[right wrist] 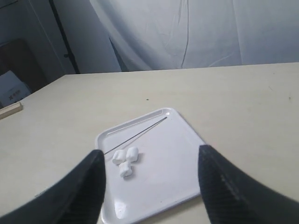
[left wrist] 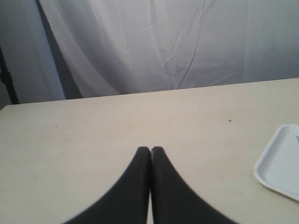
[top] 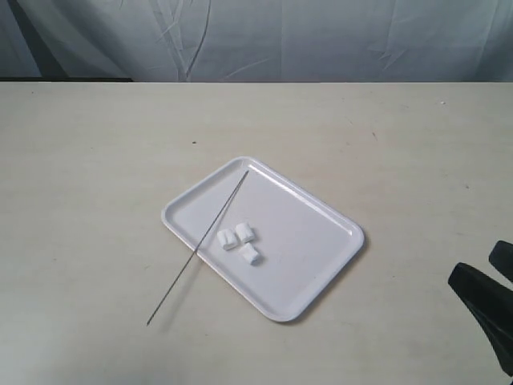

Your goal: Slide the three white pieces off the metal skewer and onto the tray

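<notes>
The white tray (top: 296, 249) lies at the middle of the table. Three white pieces (top: 240, 241) sit loose in a cluster on its near-left part, also clear in the right wrist view (right wrist: 125, 161). The metal skewer (top: 199, 247) lies bare across the tray's left rim, one end on the tray, the other on the table. My right gripper (right wrist: 149, 156) is open and empty, low at the right edge of the exterior view (top: 489, 301), apart from the tray. My left gripper (left wrist: 150, 150) is shut with nothing between its fingers, over bare table left of the tray (left wrist: 282, 163).
A pale cloth backdrop (top: 256, 36) hangs behind the table's far edge. In the right wrist view, a dark stand (right wrist: 60, 35) and a box (right wrist: 11, 86) stand beyond the table's far corner.
</notes>
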